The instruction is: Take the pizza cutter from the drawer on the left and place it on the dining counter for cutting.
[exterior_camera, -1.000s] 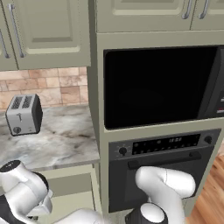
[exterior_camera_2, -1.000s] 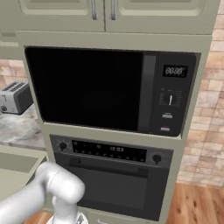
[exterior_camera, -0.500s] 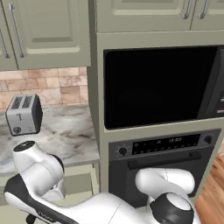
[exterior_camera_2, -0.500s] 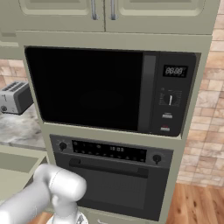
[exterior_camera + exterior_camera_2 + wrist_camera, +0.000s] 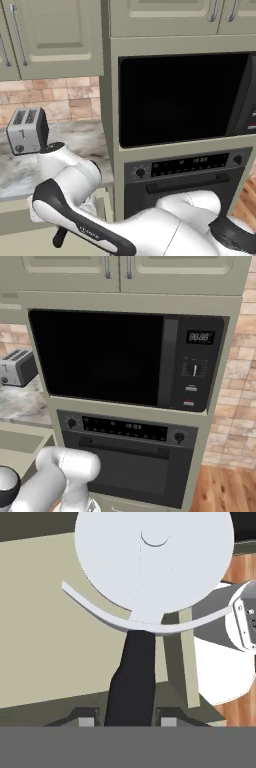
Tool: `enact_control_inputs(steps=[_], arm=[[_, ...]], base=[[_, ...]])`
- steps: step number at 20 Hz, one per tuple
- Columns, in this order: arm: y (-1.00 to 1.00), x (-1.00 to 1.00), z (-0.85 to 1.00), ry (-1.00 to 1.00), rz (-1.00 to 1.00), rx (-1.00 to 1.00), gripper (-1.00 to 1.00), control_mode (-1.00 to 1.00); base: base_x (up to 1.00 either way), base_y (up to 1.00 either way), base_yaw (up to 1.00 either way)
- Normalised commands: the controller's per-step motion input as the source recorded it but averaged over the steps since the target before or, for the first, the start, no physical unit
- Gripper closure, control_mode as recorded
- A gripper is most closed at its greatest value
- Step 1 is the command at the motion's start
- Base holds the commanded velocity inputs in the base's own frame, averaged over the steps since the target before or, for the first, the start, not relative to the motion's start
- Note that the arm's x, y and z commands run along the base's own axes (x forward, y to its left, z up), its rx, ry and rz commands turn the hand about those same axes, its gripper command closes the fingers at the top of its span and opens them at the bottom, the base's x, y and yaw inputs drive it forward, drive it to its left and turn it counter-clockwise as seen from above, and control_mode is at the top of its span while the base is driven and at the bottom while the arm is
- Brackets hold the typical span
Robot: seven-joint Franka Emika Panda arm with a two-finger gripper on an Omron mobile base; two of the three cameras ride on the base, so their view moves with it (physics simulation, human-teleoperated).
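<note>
The pizza cutter (image 5: 150, 567) fills the hand view, its pale round wheel at the top and its black stick handle running down between my fingertips. My gripper (image 5: 127, 721) is shut on that handle. Behind it lies the olive-beige inside of the open drawer (image 5: 50, 637), which also shows at the lower left of the right base view (image 5: 17, 442). In the left base view my arm arches over the drawer's place, and a black stick end (image 5: 60, 237), apparently the cutter's handle, pokes out below it. The dining counter is out of view.
A silver toaster (image 5: 27, 131) stands on the small marble top (image 5: 15, 172) to the left. A black built-in microwave (image 5: 185, 100) and an oven (image 5: 190, 175) fill the tall unit straight ahead. Wood floor (image 5: 225, 491) lies to the right.
My arm has risen steadily at the lower left of the left base view, its elbow now as high as the marble top. The base and the kitchen have not shifted.
</note>
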Motion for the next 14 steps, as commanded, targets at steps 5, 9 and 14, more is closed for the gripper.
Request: enact_control_inputs(steps=[5,9,14], arm=[[-0.85,-0.02,0.62,0.00,0.00,0.02,1.00,-1.00],[-0.95,-0.39,0.36,0.00,0.00,0.02,1.00,-1.00],[-0.99,-0.46,0.20,0.00,0.00,0.01,1.00,-1.00]], base=[[0.00,0.00,0.00],[0.00,0.00,0.00],[0.00,0.00,0.00]])
